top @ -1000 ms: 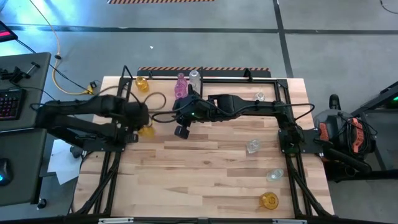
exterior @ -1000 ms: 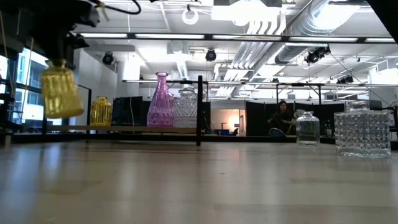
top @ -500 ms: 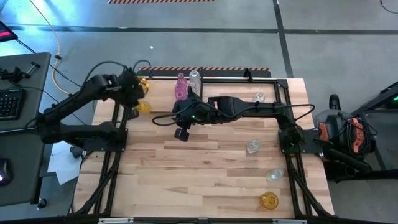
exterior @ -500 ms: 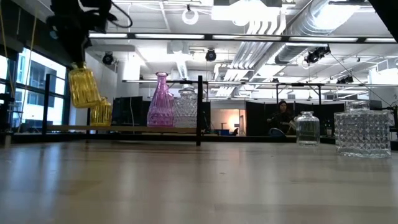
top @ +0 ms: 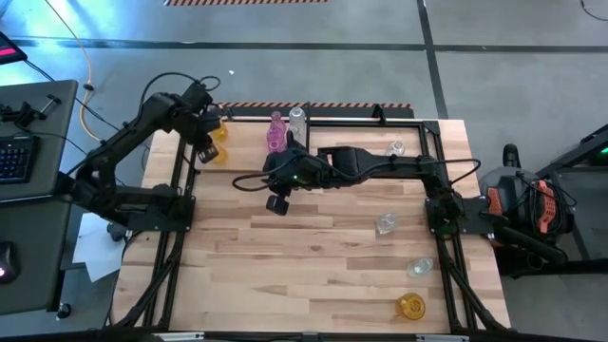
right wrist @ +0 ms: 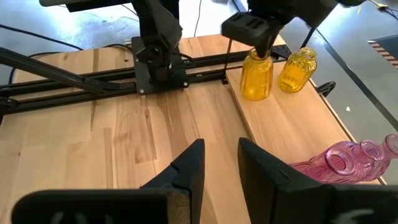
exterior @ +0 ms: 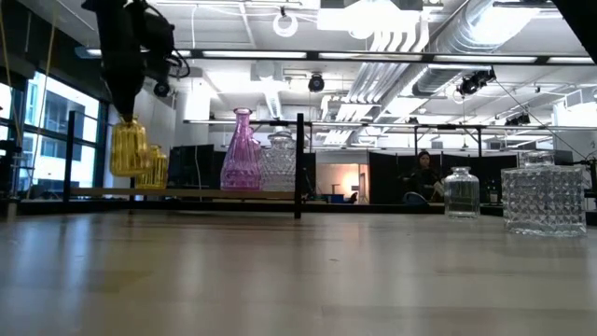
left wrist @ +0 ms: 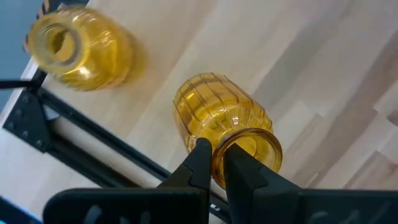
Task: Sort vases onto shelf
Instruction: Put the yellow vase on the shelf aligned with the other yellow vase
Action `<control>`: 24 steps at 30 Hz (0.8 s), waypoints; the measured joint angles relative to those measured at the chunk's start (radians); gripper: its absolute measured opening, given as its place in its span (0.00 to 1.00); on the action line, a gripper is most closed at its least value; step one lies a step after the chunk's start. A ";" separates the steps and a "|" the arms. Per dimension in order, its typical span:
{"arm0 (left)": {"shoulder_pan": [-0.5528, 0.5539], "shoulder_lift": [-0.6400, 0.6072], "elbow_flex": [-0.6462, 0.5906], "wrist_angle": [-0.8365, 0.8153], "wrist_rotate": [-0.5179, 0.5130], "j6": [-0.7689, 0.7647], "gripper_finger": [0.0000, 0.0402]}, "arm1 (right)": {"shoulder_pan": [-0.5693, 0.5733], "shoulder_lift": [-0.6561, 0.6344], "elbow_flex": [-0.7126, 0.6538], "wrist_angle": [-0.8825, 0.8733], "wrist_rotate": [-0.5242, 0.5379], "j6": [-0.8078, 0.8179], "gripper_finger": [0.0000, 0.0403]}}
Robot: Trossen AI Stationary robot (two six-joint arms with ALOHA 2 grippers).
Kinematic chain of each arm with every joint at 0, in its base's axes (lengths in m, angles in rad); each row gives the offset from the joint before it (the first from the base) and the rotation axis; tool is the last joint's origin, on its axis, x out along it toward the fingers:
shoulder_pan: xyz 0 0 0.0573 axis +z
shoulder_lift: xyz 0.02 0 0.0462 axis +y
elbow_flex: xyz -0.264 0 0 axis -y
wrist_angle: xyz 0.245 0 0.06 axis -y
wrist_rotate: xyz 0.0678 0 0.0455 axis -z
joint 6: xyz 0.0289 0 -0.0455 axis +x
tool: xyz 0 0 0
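Note:
My left gripper [top: 203, 142] is shut on an amber-yellow vase [exterior: 129, 147], which hangs just above the left end of the shelf [top: 351, 126]. A second yellow vase [exterior: 155, 169] stands on the shelf board [right wrist: 292, 127] right beside it. Farther along the shelf stand a pink vase [exterior: 242, 154] and a clear one [exterior: 278, 164], next to the black divider [exterior: 299, 163]. My right gripper [right wrist: 217, 165] hovers open over the table's middle, near the pink vase [top: 276, 133], with nothing between its fingers. My left gripper pinches the yellow vase's mouth rim [left wrist: 217, 149], with one finger [left wrist: 241, 171] inside the neck and the other finger [left wrist: 198, 163] outside. The fingers come from above, pointing down. The vase hangs upright below them, its base clear of the shelf board.
A small clear vase [top: 397, 147] stands on the tabletop beyond the shelf's right end. On the table's right side stand two more clear vases [top: 386, 224] [top: 419, 269] and an amber one [top: 410, 306]. The tabletop's near left part [top: 237, 275] is bare wood. A person [exterior: 422, 175] sits far off in the room.
My left gripper has swung from over the table's left side toward the far edge, to the shelf's left end, rolling about its own axis. The yellow vase went along, tilted on the way, and now hangs upright beside the other yellow vase.

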 joint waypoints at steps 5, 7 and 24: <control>0.059 0.055 0.019 0.005 0.015 -0.020 0.03 | 0.000 0.000 0.000 0.000 0.000 -0.002 0.19; 0.075 0.066 0.032 0.009 0.038 -0.026 0.03 | 0.000 0.000 0.000 -0.001 0.000 -0.002 0.19; 0.096 0.132 0.053 0.015 0.053 -0.053 0.03 | 0.000 0.000 0.000 -0.024 -0.002 -0.005 0.19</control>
